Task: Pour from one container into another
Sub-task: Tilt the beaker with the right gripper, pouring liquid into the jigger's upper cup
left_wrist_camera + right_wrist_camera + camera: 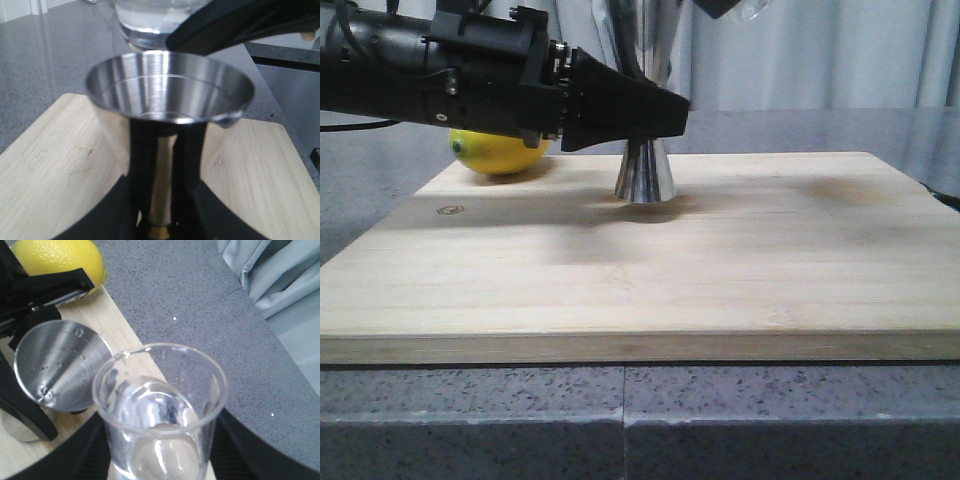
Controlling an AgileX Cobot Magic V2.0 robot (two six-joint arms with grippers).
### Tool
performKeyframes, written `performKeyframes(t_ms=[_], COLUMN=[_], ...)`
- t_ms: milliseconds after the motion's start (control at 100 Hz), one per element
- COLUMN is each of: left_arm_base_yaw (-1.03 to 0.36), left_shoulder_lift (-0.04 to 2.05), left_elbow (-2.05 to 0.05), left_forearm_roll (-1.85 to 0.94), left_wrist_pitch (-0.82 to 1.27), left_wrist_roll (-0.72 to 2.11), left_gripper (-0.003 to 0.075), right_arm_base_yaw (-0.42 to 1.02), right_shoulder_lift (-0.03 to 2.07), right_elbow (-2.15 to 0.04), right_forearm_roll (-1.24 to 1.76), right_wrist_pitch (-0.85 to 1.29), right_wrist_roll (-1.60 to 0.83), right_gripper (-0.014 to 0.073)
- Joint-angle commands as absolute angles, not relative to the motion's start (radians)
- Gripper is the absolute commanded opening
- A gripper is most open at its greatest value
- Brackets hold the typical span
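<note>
Jigger (644, 175) waist behind left claw (655, 112)

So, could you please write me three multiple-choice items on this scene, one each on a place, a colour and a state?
1. Where does the yellow lemon lie?
A. on the far left part of the wooden cutting board
B. inside the steel cup
C. off the board, on the counter

2. What colour is the band at the narrow waist of the shiny steel hourglass jigger?
A. red
B. gold
C. blue

3. What holds the clear glass beaker?
A. nothing, it stands on the board
B. the left gripper
C. the right gripper

Answers: 1 A, the front view shows it there; 2 B, gold shows in the left wrist view; 3 C, black fingers flank the beaker in the right wrist view.
</note>
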State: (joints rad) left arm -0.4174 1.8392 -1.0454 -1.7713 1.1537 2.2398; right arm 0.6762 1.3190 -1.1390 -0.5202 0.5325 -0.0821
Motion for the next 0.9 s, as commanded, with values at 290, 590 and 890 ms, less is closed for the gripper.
performKeyframes(t_ms=[290,590,890], left_arm_base_yaw=[-0.438,-0.438,-0.438], left_shoulder_lift=[1.795,1.795,1.795], left_elbow=[-1.096,-1.096,-1.096], left_forearm_roll=[-1.842,-1.842,-1.842], left_wrist_pitch=[1.269,1.269,1.264], left_wrist_roll=[2.230,2.230,2.230], left_gripper=[0.0062,0.0062,0.0062], right_arm_base_yaw=[0.676,0.676,0.676], right_shoulder_lift=[1.293,1.293,1.293], right_elbow=[-1.179,-1.179,-1.179], right_forearm_roll=[-0.642,-0.664,-0.666], right_wrist_pitch=[0.479,0.467,0.458], right_wrist_roll=[-0.086,-0.128,-0.194], right_gripper=[0.0298,0.0298,0.0298])
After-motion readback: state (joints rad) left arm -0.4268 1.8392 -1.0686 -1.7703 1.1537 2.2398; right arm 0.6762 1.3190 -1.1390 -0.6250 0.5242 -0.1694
